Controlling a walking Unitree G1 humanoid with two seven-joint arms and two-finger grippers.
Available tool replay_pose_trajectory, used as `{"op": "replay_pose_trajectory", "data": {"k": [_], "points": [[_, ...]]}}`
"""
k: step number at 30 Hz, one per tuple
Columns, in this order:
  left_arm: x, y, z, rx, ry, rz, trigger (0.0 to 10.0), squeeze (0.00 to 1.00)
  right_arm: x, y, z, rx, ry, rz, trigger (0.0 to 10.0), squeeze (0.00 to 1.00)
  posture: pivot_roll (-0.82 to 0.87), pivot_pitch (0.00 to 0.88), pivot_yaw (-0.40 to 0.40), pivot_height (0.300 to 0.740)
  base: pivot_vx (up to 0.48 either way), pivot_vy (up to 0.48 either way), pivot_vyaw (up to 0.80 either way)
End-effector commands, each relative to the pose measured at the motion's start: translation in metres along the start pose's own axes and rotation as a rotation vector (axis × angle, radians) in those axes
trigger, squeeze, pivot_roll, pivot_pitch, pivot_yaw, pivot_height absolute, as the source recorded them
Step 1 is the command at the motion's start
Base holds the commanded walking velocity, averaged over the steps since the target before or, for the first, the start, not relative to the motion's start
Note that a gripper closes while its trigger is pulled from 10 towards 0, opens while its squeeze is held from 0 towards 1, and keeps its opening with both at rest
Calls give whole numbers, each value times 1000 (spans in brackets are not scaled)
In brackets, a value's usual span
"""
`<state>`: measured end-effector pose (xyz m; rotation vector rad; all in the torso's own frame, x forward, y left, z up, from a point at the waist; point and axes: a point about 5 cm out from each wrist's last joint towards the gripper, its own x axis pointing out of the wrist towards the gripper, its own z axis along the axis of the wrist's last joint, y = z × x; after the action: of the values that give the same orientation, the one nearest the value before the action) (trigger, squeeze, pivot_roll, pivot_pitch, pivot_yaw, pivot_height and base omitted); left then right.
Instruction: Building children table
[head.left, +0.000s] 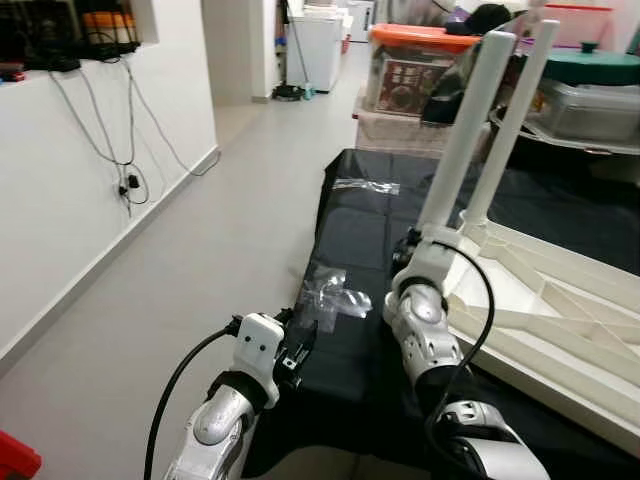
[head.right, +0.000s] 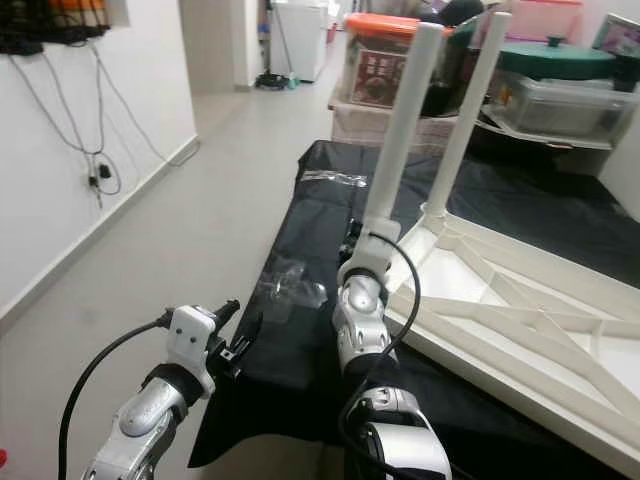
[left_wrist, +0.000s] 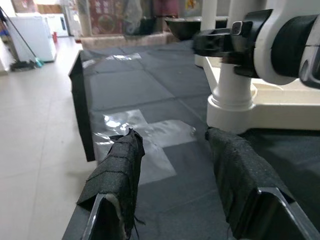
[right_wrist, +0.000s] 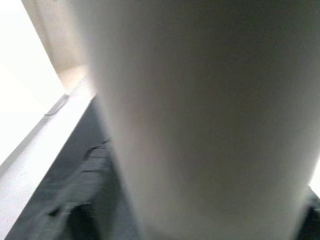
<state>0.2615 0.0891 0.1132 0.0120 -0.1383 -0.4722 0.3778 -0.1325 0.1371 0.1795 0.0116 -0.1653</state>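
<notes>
A white children's table (head.left: 560, 312) lies upside down on a black-covered surface (head.left: 350, 230). Two white legs stand upright from its left corners, the nearer leg (head.left: 463, 140) and a second leg (head.left: 516, 120) behind it. My right gripper (head.left: 412, 248) is at the base of the nearer leg, shut on it; the leg (right_wrist: 200, 120) looms blurred and close in the right wrist view. My left gripper (left_wrist: 174, 134) hovers open and empty over the black surface's front edge, left of the table. Crossed strips of clear tape lie just ahead of its fingertips.
Another strip of clear tape (head.left: 365, 186) lies farther back on the black cover. Storage boxes with an orange lid (head.left: 420, 65) and a green-lidded bin (head.left: 600, 70) stand behind. Open grey floor (head.left: 200, 260) runs on the left along a white wall with hanging cables (head.left: 125, 160).
</notes>
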Motion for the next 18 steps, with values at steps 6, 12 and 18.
{"op": "replay_pose_trajectory", "data": {"k": [6, 12, 18], "points": [[1, -1, -2, -4, 16, -3, 10000, 0, 9, 6, 22, -86, -42, 415, 10000, 0, 76, 0, -63, 740, 0, 0, 0], [2, -1, -3, -3, 15, -3, 10000, 0, 6, 7, 21, -179, 150, 878, 10000, 0, 77, 0, -69, 740, 0, 0, 0], [2, -2, -3, -2, 14, -1, 10000, 0, -7, 18, 14, -271, 272, 1204, 10000, 0, 88, 0, -79, 740, 0, 0, 0]]}}
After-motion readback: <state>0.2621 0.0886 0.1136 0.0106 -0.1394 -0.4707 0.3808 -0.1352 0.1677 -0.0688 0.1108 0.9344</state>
